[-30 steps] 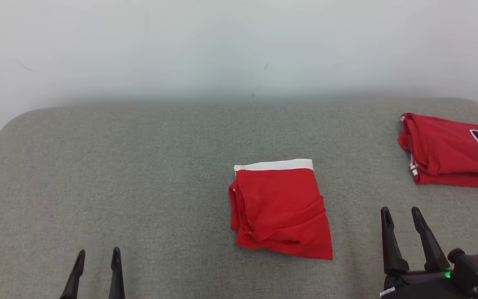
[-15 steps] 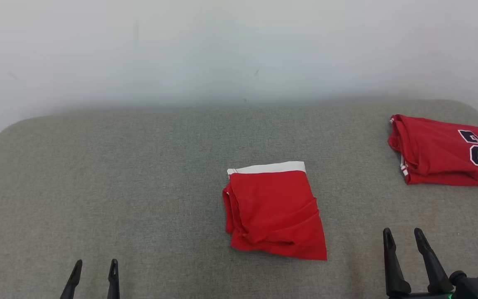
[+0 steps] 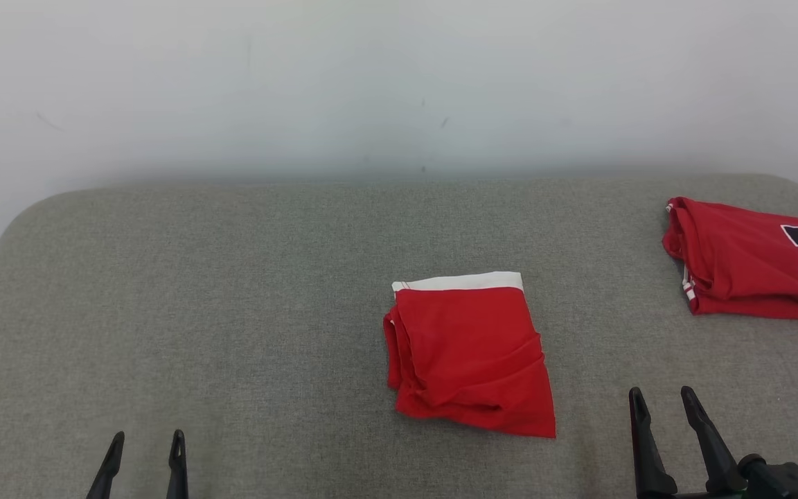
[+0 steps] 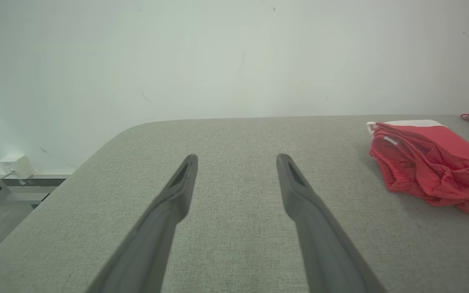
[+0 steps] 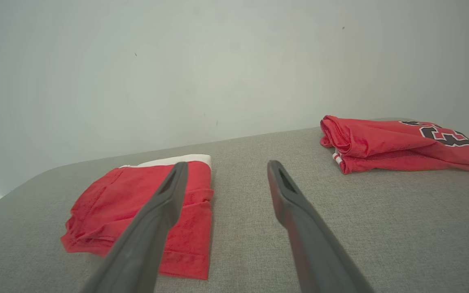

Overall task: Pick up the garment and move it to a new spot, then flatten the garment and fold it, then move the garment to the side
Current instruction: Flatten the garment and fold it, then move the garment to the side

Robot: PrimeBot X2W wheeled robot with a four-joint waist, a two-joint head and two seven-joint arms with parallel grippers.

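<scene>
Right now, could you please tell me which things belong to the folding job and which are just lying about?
Job in hand:
folded red garment with white band, mid-surface, probably due to go aside
left gripper, open, empty
right gripper, open, empty

Lying about:
red numbered jersey, far right, apart from both grippers
grey padded surface

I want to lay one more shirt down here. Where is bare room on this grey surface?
Widest: the left half of the grey surface, from its rounded left edge to the folded red garment. Narrower: the strip between that garment and the numbered jersey. Crowded: the far right, where the jersey lies.
</scene>
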